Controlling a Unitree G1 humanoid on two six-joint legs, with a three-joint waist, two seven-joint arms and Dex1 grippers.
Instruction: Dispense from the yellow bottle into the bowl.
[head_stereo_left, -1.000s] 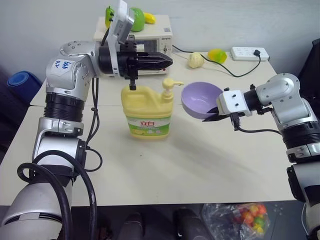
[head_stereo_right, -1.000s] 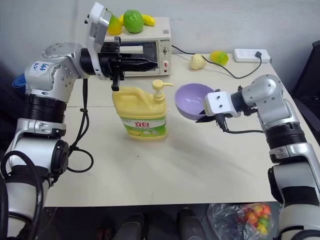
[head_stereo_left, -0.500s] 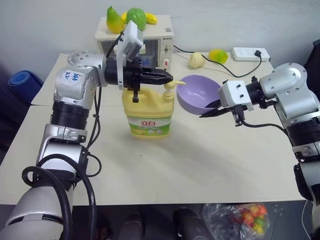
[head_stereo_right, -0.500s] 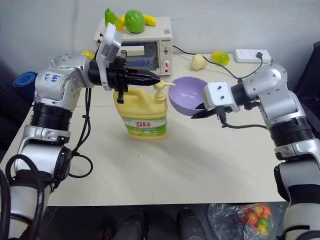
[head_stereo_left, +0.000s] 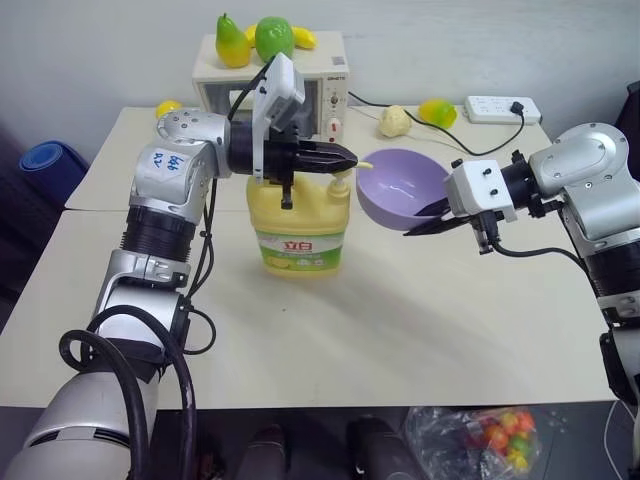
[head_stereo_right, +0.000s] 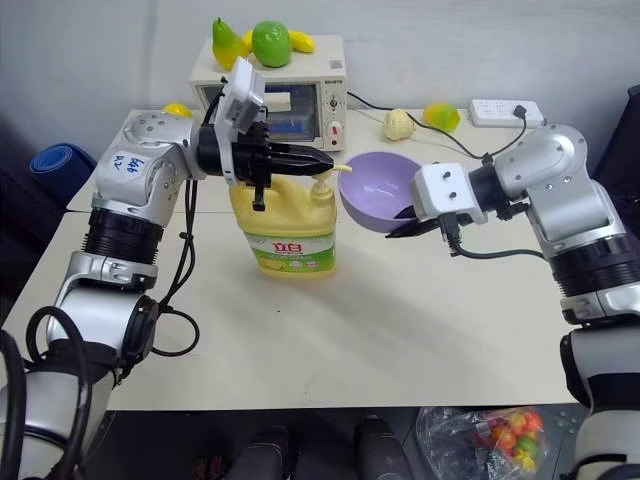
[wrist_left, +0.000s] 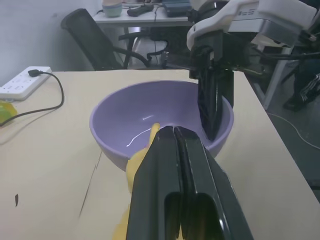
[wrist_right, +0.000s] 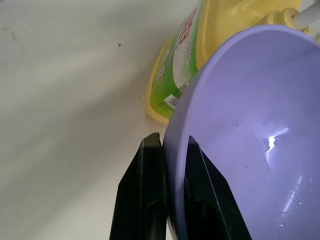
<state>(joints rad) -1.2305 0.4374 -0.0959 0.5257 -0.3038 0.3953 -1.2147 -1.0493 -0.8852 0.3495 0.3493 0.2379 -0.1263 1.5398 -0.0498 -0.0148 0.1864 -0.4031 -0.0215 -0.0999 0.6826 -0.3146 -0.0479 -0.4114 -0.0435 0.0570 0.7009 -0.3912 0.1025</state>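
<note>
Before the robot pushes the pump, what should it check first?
1. Yellow bottle upright on the table: ok.
2. Bowl held off the table, its rim pinched by the right gripper: ok.
3. Pump spout reaching over the bowl's rim: ok.
4. Left gripper, fingers together, over the pump head: ok.
5. Pressing on the pump already: cannot tell.
6. Soap in the bowl: a thin streak, maybe; cannot tell.

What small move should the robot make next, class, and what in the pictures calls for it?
Probably press the left pincer down on the pump. It is shut and sits atop the bottle, whose spout reaches over the rim of the bowl. The right pincer holds that bowl tilted beside the bottle.
</note>
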